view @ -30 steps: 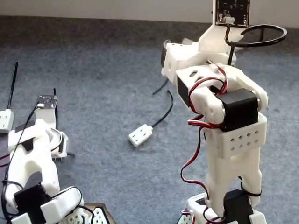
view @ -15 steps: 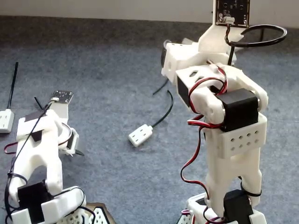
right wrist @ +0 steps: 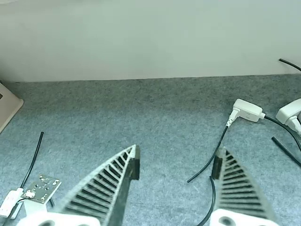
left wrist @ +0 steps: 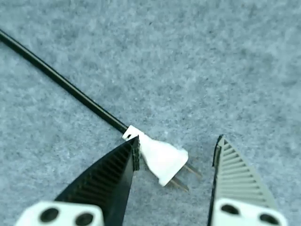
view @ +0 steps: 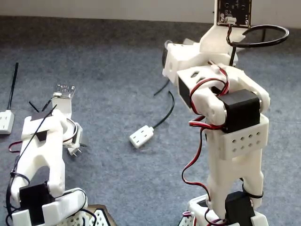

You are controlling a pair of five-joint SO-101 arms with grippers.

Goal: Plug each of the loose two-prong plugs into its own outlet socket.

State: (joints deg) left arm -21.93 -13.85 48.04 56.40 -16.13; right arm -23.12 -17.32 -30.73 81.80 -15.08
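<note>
The left gripper is open, low over the grey carpet. A white plug lies flat on the carpet between its two fingers. The dark finger is right by the end of the plug where the black cord comes out. I cannot tell if it touches. The pale finger is apart from the plug, on the side where the two prongs point. Nothing is held. From the high view the left arm bends down at the left side of the carpet, with the plug just under its tip. A white socket with its own black cord lies on the carpet between the two arms, apart from the plug. One more socket lies at the left edge. The right arm stands tall on the right side. The right gripper is open too and holds nothing. It is up off the carpet and faces the pale wall. Past its fingers a white piece with a black cord lies on the carpet near the wall. I cannot tell if that one is a plug or a socket.
</note>
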